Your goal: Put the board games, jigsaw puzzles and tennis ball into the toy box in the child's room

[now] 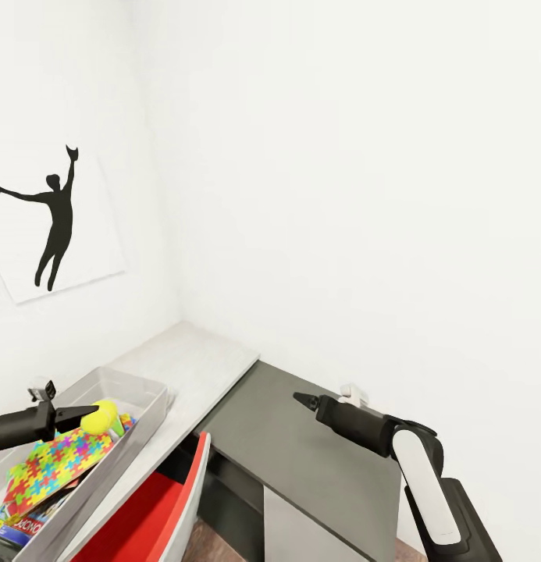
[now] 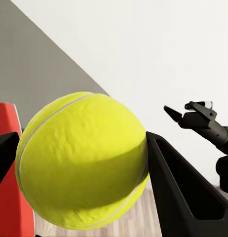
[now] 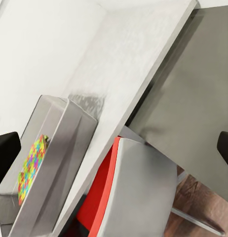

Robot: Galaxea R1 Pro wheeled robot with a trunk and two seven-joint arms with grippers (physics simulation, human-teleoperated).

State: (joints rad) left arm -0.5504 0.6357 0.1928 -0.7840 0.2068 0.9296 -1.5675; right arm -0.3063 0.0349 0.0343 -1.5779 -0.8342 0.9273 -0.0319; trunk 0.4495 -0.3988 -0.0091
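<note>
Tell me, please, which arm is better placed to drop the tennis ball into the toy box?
The left. Its gripper already holds the tennis ball between its fingers, above the toy box. The right gripper hangs over the dark side unit, apart from the box.

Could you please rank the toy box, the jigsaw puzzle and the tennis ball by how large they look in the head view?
1. Toy box, clearly the largest.
2. Jigsaw puzzle, lying inside it.
3. Tennis ball, smallest, in the left end effector above the box.
</note>
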